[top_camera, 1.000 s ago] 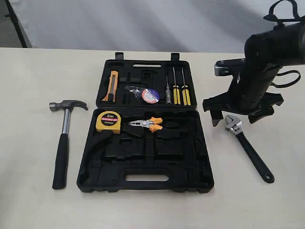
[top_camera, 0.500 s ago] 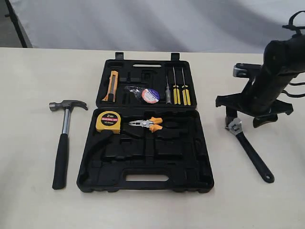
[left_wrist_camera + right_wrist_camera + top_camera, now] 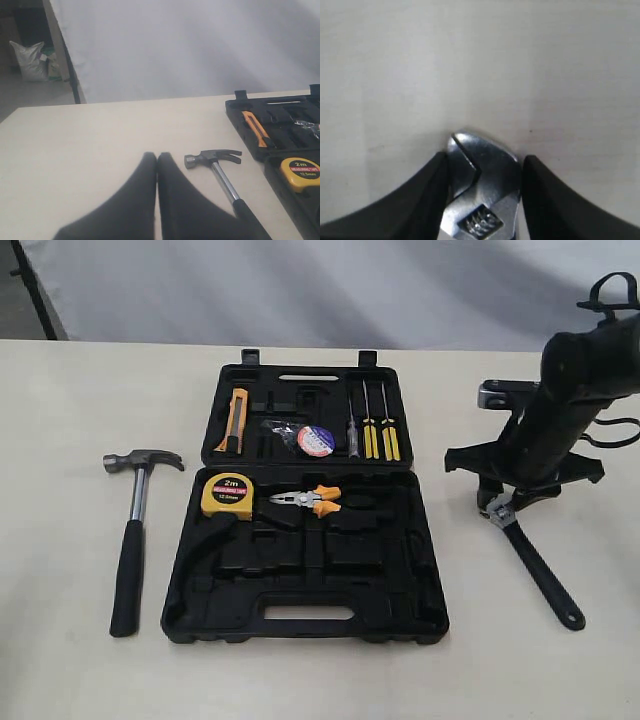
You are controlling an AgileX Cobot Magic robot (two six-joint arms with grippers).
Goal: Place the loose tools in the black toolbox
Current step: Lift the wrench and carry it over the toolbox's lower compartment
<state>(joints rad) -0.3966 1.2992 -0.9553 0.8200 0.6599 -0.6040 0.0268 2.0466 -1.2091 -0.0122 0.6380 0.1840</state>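
Just now the right pincer (image 3: 500, 504) has come down from above the wrench (image 3: 537, 573) onto its silver head. The wrench has slid a little with it: head and handle tip both sit slightly lower and further right on the counter (image 3: 70, 420) than 1 s ago. In the right wrist view the 2 black fingers (image 3: 420, 200) press against either side of the head, so the pincer looks clamped on the wrench. The wrench seems to lie flat on the counter, to the right of the toolbox (image 3: 400, 585) and apart from it.

Nothing else has moved. The hammer (image 3: 130, 540) lies where it was, to the left of the toolbox. The left pincer (image 3: 156, 156) hangs high above the counter, well away from it, with fingers pressed together and nothing between them. The tape roll (image 3: 316, 441) sits in the far half of the toolbox (so that one looks done).

For the task, the small slide suggests the grip has taken hold and that reaching for the wrench is over; lifting and carrying it to the box would come next. Held at the head, the long handle may droop or swing once it leaves the counter. 2 tools remain outside the box: the wrench and the hammer.
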